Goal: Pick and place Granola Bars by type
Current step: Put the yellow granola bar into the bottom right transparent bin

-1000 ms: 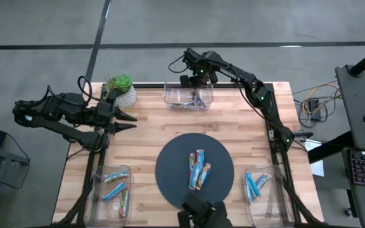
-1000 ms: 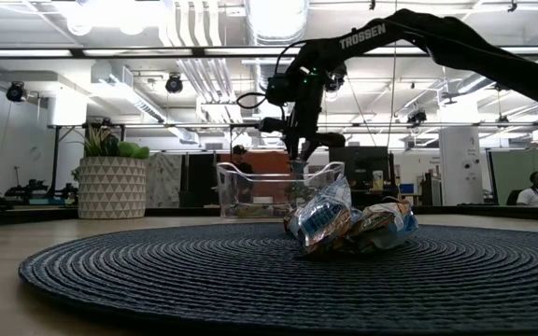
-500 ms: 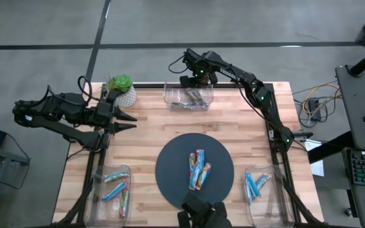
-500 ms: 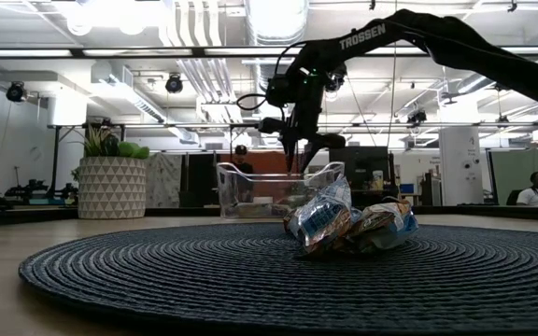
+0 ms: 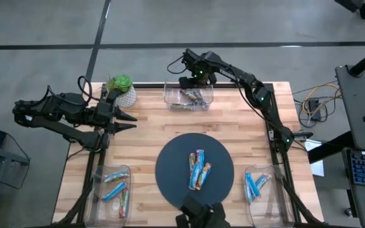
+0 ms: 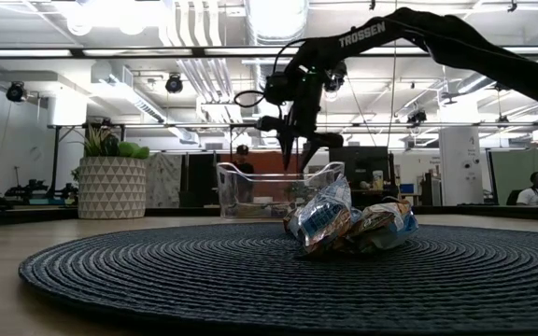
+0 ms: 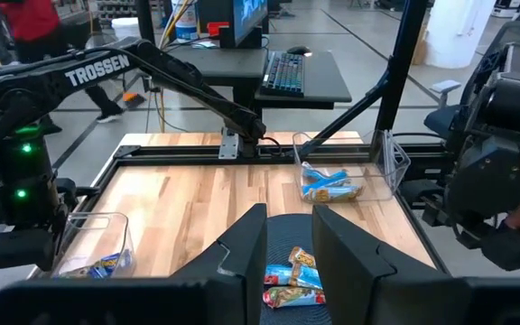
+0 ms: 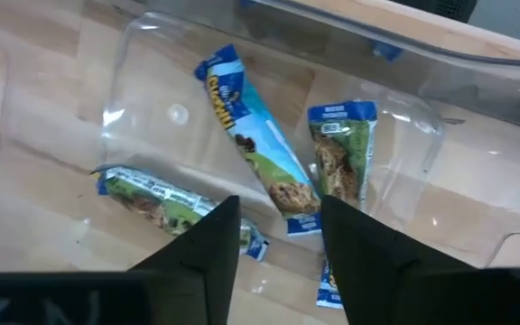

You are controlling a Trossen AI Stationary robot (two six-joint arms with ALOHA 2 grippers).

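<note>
Three granola bars (image 5: 198,168) lie bunched on the dark round mat (image 5: 170,171); they also show as a shiny heap (image 6: 348,219) in the low view. Several more bars (image 8: 251,135) lie flat in the clear far bin (image 5: 170,95). My right gripper (image 5: 192,83) hangs just above that bin, pointing down, open and empty (image 8: 278,244); the low view shows its spread fingers (image 6: 297,152) over the rim. My left gripper (image 5: 134,122) waits open over the table's left side, pointing toward the right (image 7: 289,244).
A clear bin (image 5: 97,183) at the near left holds a few bars, and another bin (image 5: 274,190) at the near right holds blue bars. A potted plant (image 5: 122,90) stands at the far left corner, close to my left gripper. Bare wood lies between mat and far bin.
My right gripper has stayed about where it was over the far bin. The bars on the mat have stayed where they were.
</note>
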